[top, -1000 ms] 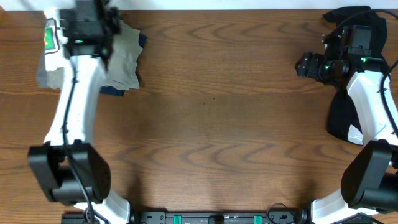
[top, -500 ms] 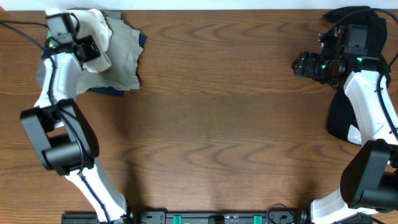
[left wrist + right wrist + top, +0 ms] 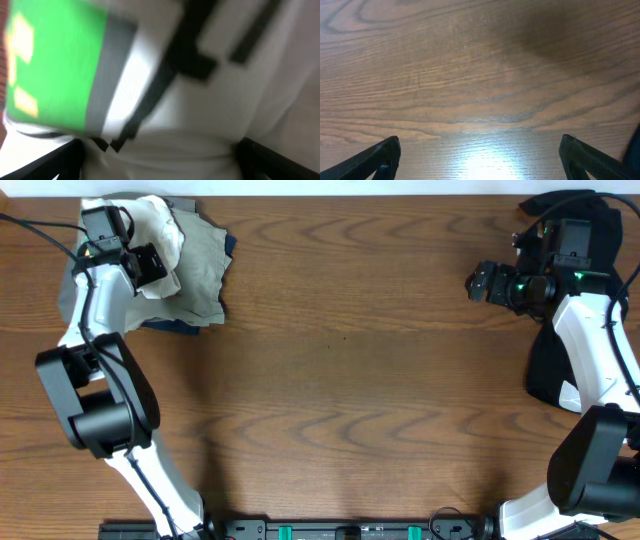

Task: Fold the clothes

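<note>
Left gripper [image 3: 147, 266], jaws spread wide and gripping nothing, hangs close over the white T-shirt [image 3: 160, 230]; contact cannot be told. The shirt lies bunched in the table's far left corner, on top of a khaki garment [image 3: 200, 275] with a ragged, creased edge. Up close, the soft cotton shows a green square graphic [image 3: 55, 65] and blurred black lettering [image 3: 200, 55]. Right gripper [image 3: 480, 281], also wide open and empty, hangs over bare wood near the far right edge, beside a black garment [image 3: 545, 370]. Between the arms stretches the smooth, grained brown table [image 3: 340, 400].
</note>
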